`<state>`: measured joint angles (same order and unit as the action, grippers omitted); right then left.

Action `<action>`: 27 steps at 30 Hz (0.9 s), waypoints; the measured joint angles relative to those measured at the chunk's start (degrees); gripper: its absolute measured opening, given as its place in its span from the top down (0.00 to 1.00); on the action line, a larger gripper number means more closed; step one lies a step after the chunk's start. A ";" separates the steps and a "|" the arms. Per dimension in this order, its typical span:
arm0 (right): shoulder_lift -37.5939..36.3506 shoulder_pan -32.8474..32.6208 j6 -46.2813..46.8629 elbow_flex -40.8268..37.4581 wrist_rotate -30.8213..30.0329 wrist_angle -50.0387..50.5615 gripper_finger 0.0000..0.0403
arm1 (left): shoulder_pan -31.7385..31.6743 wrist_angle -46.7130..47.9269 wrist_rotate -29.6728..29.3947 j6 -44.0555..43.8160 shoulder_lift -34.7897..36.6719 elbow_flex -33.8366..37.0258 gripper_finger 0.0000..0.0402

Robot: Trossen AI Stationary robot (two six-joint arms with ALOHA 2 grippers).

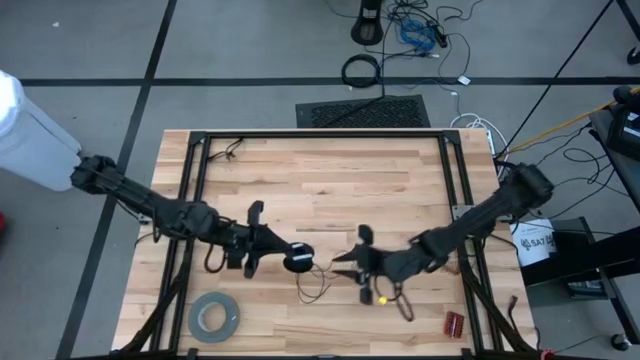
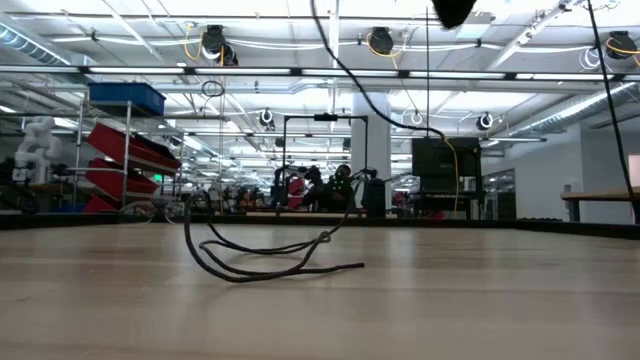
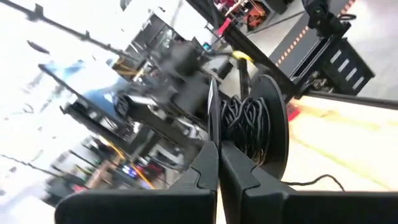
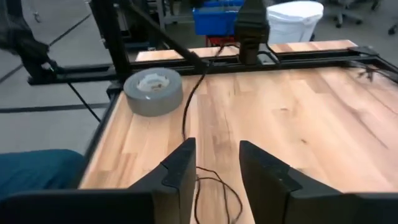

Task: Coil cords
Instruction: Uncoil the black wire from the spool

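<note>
The cord is a thin dark wire joined to a small round black disc. Part of the wire is wound on the disc. The rest rises from loose loops lying on the table up to the disc. My left gripper is shut on the disc, held above the table near its middle. My right gripper stands open just to the right of it, well above the table, without touching the loose wire. My left gripper pinches the thin rim of the disc's near plate between its two fingers, which come level from the table's left. The disc is lifted clear, standing on edge, and the free wire hangs slack from it to the table.
A wide grey tape roll lies at the near left. A red piece lies at the near right. Black frame rails run along the table's sides. The far half shows bare wood.
</note>
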<state>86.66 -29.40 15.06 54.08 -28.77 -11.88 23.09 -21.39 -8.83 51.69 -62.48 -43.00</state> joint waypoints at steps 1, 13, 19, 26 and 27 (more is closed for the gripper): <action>2.12 0.04 -1.54 -0.01 -0.07 -2.82 0.71 | 0.47 -0.07 -0.41 1.07 0.09 0.00 1.00; 13.63 3.65 -5.23 0.03 -0.96 -27.97 0.51 | 1.82 -0.36 -3.67 5.93 0.09 0.00 1.00; 15.66 4.71 -1.49 0.03 0.03 -29.40 0.56 | 1.84 -0.34 -3.75 6.24 0.08 0.02 1.00; 15.43 5.08 -2.08 0.03 -1.13 -30.90 0.89 | 2.17 -0.35 -3.72 6.30 0.07 0.02 1.00; 15.40 5.06 -2.20 0.03 -1.15 -30.87 0.94 | 2.17 -0.35 -3.76 6.25 0.07 0.02 1.00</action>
<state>102.06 -24.34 12.87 54.11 -29.93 -42.75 25.26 -21.74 -12.58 57.94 -62.41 -42.98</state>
